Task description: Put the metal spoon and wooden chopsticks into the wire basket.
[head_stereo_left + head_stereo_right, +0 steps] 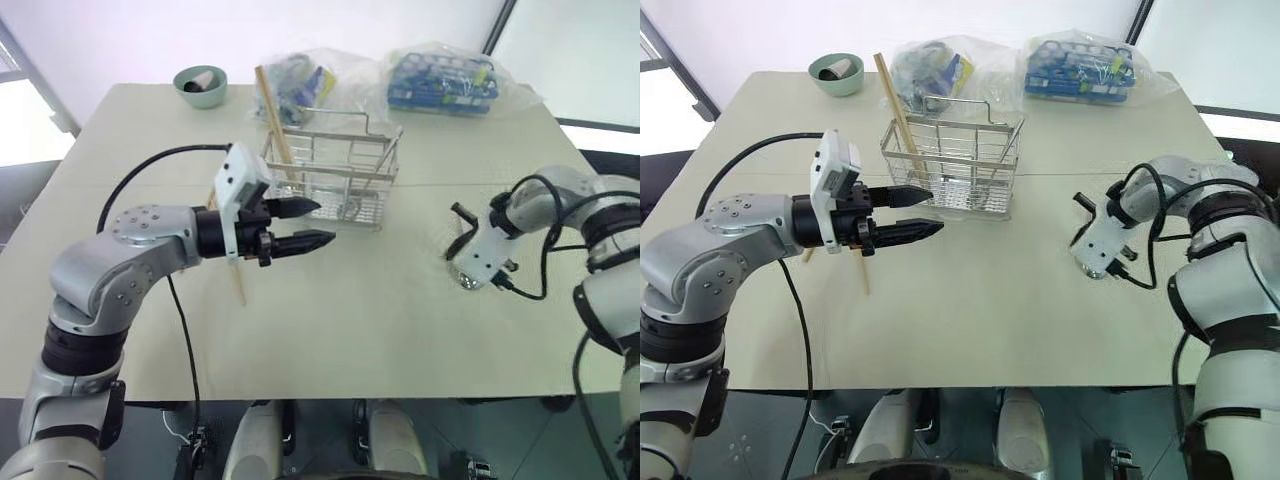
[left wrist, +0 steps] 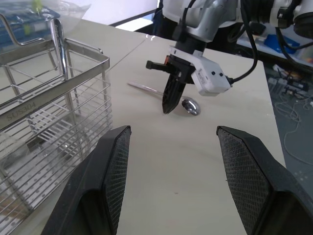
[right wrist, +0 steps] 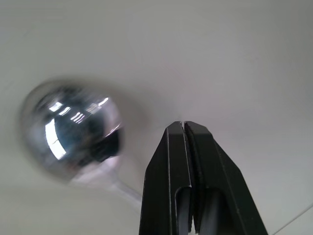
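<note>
Desk [image 1: 400, 330]: big and pale, with everything sitting on it.
Green bowl [image 1: 200, 85]: at the desk's far left corner, something small and pale inside.
Plastic bag with blue things [image 1: 445, 80]: at the desk's far edge, right side.
Other crinkly bag [image 1: 305, 80]: at the desk's far edge, between the bowl and the blue bag.

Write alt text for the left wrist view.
The right gripper points down at the table, shut, its tips beside the metal spoon lying flat there. The left gripper's open fingers frame the foreground, with the wire basket alongside.
</note>
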